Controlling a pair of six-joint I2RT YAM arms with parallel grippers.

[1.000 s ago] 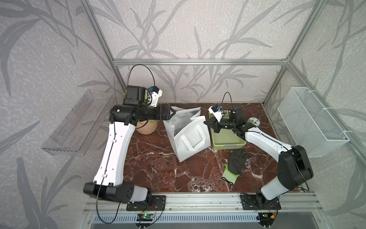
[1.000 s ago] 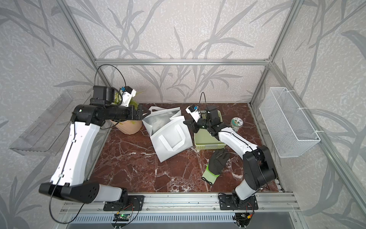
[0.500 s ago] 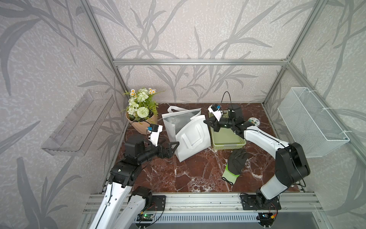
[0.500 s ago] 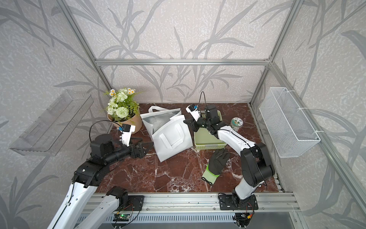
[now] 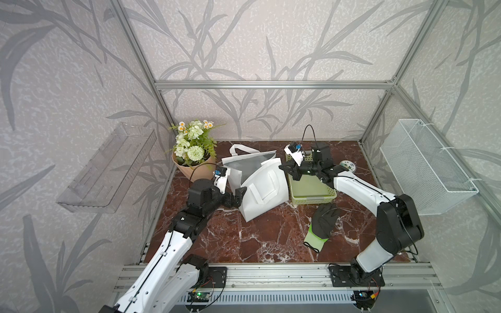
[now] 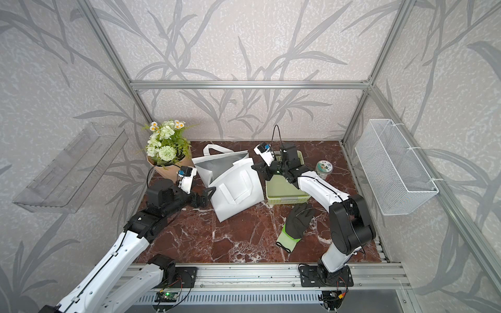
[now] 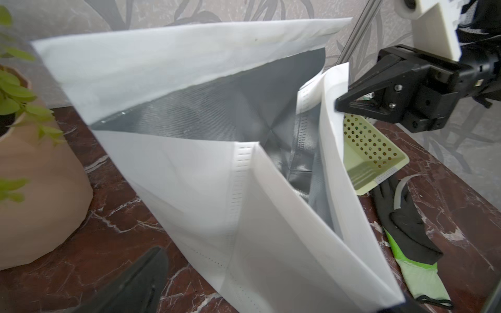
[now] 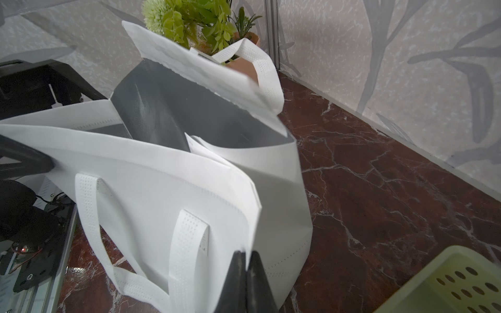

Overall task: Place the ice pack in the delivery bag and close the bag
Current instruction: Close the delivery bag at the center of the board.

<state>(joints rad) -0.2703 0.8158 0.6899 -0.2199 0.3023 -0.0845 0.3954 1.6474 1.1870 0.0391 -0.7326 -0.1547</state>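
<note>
Right gripper [image 8: 245, 258] has its fingers pinched together on the rim of the white, silver-foil-lined delivery bag [image 5: 260, 187]. Left gripper [image 5: 239, 195] is spread wide, just beside the bag's opposite side. Bag's standing open on the red marble tabletop [image 5: 257, 244].

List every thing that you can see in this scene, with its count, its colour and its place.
delivery bag: one, white with silver lining, middle of the table, mouth open
green basket: one, pale green, beside the bag, on its right
glove: one, black with green cuff, on the table in front of the basket
flower pot: one, tan, white flowers, back left corner
jar: one, pale patterned lid, right of the basket
clear shelf: one, transparent, left wall
wire basket: one, white, right wall
table: one, dark red marble
ice pack: none seen
left claw: one, black, open, beside the bag's left side
right claw: one, black, shut on the bag's rim
</note>
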